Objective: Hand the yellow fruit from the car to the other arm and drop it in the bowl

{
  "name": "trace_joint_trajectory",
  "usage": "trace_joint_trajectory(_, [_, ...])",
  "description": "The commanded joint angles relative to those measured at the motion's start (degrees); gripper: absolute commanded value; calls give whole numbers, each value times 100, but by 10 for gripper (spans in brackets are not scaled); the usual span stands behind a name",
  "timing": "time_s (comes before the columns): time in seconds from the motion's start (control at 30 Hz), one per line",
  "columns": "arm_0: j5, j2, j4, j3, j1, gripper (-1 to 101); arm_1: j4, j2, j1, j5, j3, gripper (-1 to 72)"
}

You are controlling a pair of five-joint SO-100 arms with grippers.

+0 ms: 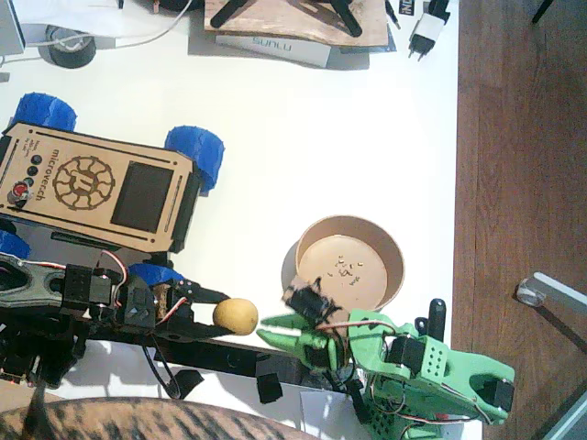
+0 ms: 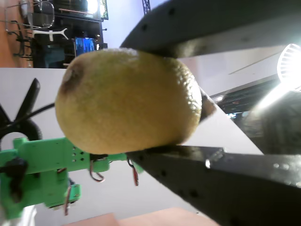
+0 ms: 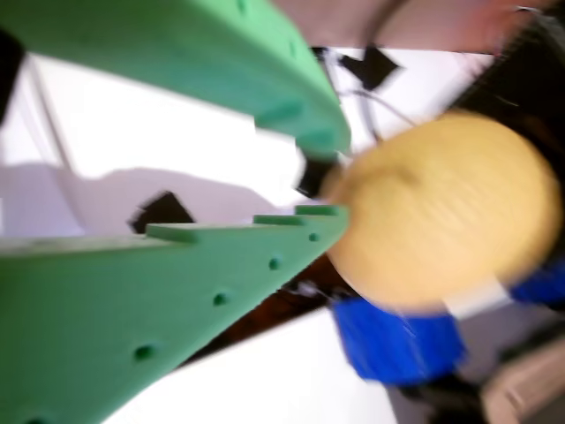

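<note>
My black left gripper (image 1: 213, 307) clamps the fruit (image 1: 236, 315) above the table, beside the car (image 1: 92, 188). My green right gripper (image 1: 275, 335) gapes open just beside it. Bowl (image 1: 396, 266) holds only crumbs (image 1: 344, 270).

I saw the small matte yellow oval fruit (image 1: 235, 315) held off the table, between the plywood blue-wheeled car (image 1: 92, 186) and round tan bowl (image 1: 394, 261).

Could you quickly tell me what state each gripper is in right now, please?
Left gripper: closed on the yellow fruit.
Right gripper: open, its green fingers just short of the fruit, holding nothing.
</note>
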Motion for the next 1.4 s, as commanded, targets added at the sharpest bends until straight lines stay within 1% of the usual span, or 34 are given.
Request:
trace_joint_trajectory(0.0, [-97,114,-290,-88,9,0,-211,-132,202,26,-26,106])
trace_joint_trajectory(0.2, [-97,88,-299,-88,-9,0,-114,-598,562,1037,-158,239])
trace_joint_trajectory(0.23, [-97,79,-299,-88,-18,0,-70,-738,598,1160,-211,248])
trace_joint_trajectory(0.33, [-97,18,-404,-88,-26,0,-9,-1072,659,1266,-308,259])
trace_joint_trajectory(0.5, [-97,9,-431,-88,-26,0,-343,-1477,747,1230,-290,265])
trace_joint_trajectory(0.7, [-97,-44,-439,-88,-26,0,-844,-2048,853,1055,-466,268])
trace_joint_trajectory(0.8, [-97,-79,-439,-88,-26,0,-958,-2171,958,932,-545,271])
trace_joint_trajectory(0.93, [-97,-114,-439,-88,-26,0,-976,-2268,1081,747,-624,266])
trace_joint_trajectory(1.23, [-97,-158,-466,-88,-26,0,-967,-2092,1222,571,-659,266])
trace_joint_trajectory(1.37, [-97,-211,-510,-88,-26,0,-993,-2013,1318,378,-642,259])
